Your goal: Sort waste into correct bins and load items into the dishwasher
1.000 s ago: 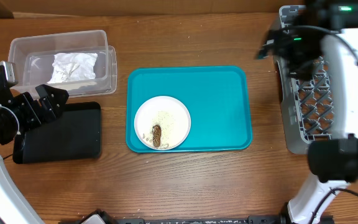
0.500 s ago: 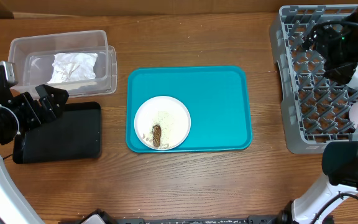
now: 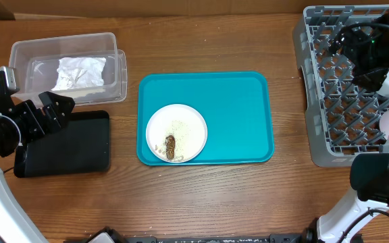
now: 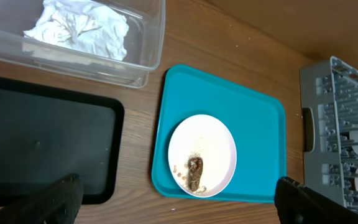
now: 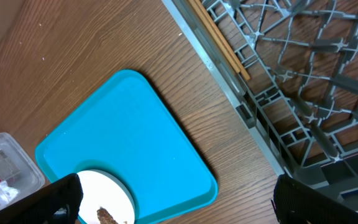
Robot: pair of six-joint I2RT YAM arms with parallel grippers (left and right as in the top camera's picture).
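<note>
While both gape empty, left end effector (image 3: pixel 51 111) by black tray (image 3: pixel 80 145), right end effector (image 5: pixel 178 204) over dish rack (image 3: pixel 321 145), plate (image 3: pixel 189 127) on teal tray (image 3: pixel 238 115).

I see grainy wood table (image 3: pixel 248 196) w/ clear glossy plastic tub (image 3: pixel 19 50), crumpled paper napkin (image 3: pixel 80 71), matt black tray (image 3: pixel 73 145), smooth teal tray (image 3: pixel 235 115), smooth white plate (image 3: pixel 188 125), grey plastic rack (image 3: pixel 319 152) & thin wood chopsticks (image 5: pixel 219 40).
</note>
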